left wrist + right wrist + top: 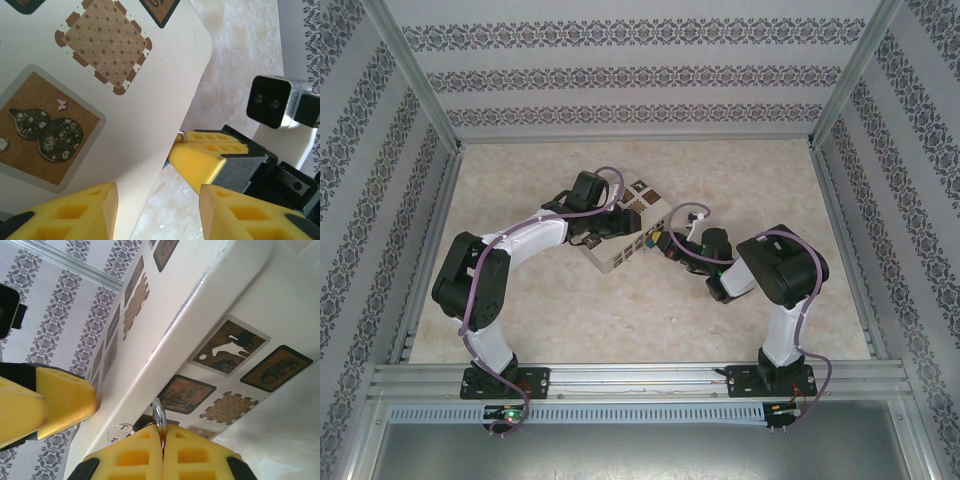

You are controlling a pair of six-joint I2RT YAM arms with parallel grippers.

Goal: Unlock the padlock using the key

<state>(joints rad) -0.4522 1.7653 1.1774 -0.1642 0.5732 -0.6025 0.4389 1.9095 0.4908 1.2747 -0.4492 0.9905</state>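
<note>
The cream box with brown patterned tiles (pixel 620 258) lies mid-table between both arms. My left gripper (pixel 159 205) is open at the box's corner (pixel 150 100). Its left finger rests against the cream side, and bare table shows before the right finger. My right gripper (pixel 163 432) is shut, and a thin silver loop (pixel 159 412) sticks out of the seam toward the box (pixel 200 315), beside a small silver clasp (pixel 119 431). I cannot tell whether that loop is the padlock's shackle or part of the key. A sliver of blue (pixel 167 162) shows under the right gripper's finger (pixel 200 160).
Patterned walls and metal frame rails (pixel 630 375) enclose the beige marbled table (pixel 570 330). The two grippers (pixel 595 238) (pixel 670 245) meet at the box from left and right, close together. The left gripper's yellow finger (pixel 50 400) hangs near the right wrist camera.
</note>
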